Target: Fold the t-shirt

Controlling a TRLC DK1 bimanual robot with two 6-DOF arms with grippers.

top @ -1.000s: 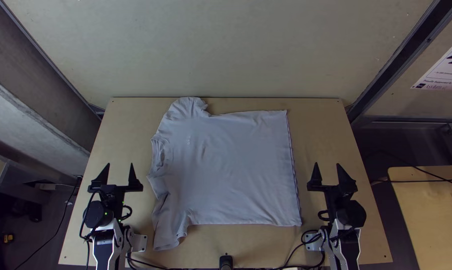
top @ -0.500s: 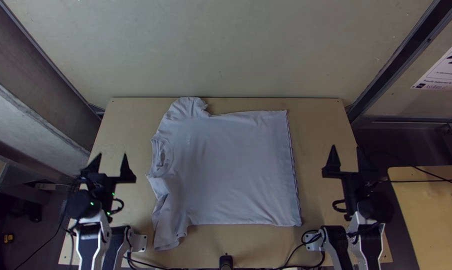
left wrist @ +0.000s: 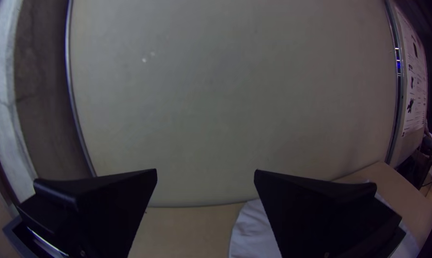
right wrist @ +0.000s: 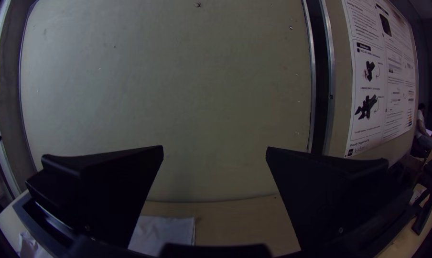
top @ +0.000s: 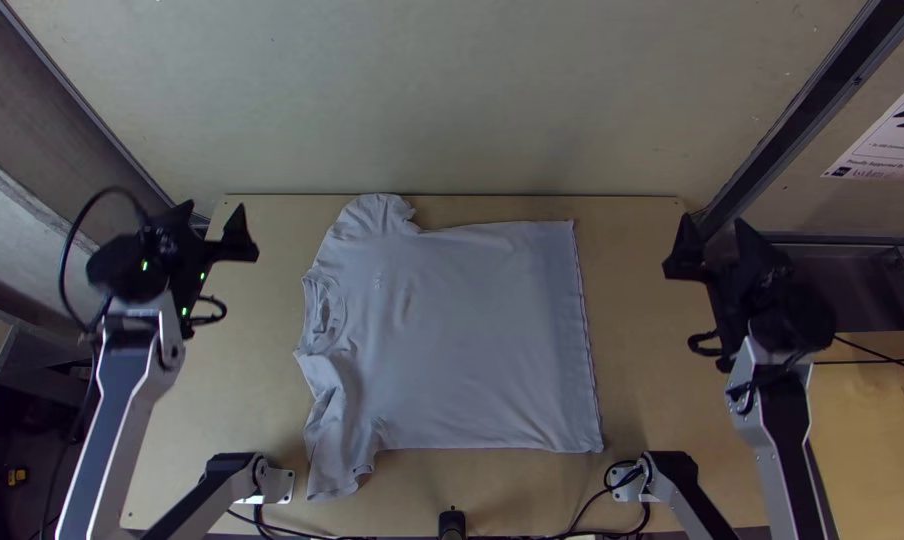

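On the table [top: 227, 400], the t-shirt [top: 462, 330] lies spread, every fold apparently left to make; left gripper [left wrist: 205, 170] and right gripper [right wrist: 215, 147] are empty, fingers wide apart.

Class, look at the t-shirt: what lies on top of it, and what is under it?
Nothing rests on the spread t-shirt. The wooden table shows around it and bears it; the patch beneath is covered, so anything else there cannot be seen.
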